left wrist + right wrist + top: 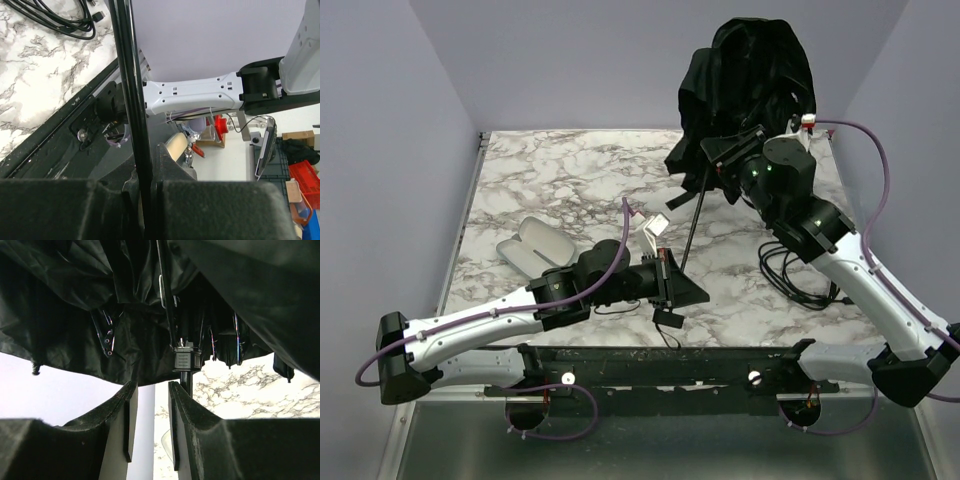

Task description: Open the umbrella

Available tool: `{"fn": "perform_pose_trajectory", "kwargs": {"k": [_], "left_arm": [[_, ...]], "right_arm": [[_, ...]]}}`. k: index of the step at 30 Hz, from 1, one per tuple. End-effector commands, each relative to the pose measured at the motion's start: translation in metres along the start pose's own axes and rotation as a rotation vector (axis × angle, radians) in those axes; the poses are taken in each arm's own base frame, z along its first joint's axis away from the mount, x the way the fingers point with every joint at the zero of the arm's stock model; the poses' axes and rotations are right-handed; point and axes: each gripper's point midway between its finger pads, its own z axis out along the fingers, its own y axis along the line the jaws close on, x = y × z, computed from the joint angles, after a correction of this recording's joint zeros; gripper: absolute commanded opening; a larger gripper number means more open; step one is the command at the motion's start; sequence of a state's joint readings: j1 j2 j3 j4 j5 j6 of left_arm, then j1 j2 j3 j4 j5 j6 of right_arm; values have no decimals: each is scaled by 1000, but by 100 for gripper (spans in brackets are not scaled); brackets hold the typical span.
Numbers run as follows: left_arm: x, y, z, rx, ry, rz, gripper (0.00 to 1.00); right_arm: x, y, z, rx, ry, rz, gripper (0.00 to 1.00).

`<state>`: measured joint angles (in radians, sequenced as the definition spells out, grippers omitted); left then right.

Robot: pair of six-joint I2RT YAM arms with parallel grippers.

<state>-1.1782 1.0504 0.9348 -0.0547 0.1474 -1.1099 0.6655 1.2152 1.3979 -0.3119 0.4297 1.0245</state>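
– While all three views are up, what does each give you that the others don't?

– Only the overhead shows me the whole umbrella at once. Its canopy is bunched high over the far right corner of the worktop, and the shaft slants down to my left end effector near the middle of the near edge. The left wrist view adds the grip itself: the fingers are pressed together on the shaft, pinching it. The right wrist view looks up under the folds of the canopy to the runner.

– And the right end effector?

– From above, my right end effector sits at the canopy's base. From its own camera the fingers are parted by a narrow gap with nothing in it, and the shaft passes just beyond one fingertip.

– Which way does the umbrella point?

– Its long axis runs from near-centre towards the far right, tilted, with the canopy end up and the lower end at my left end effector. The fabric hangs limp, not spread.

– Counts?

– One umbrella. Two arms, a left arm and a right arm, with one end effector each. One pale grey case lies left of centre, and one coil of black cable lies beside the right arm.
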Motion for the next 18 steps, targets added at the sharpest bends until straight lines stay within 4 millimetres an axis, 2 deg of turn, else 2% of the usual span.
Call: {"fn": "perform_pose_trajectory", "kwargs": {"k": [1,4,11,18], "left_arm": [[-23,-42,-17,137,-106,123,0],[-24,-41,-19,125,-111,131,0],[-25,-39,-18,110,-111,140,0],[-25,-42,-15,119,-106,143,0]], "right_arm": [[-9,-16,1,93,-33,-36,36],[-10,-17,-1,99,-29,-62,36],[-31,4,-20,49,-36,-95,38],[-16,-7,-15,69,1,-92,38]]}}
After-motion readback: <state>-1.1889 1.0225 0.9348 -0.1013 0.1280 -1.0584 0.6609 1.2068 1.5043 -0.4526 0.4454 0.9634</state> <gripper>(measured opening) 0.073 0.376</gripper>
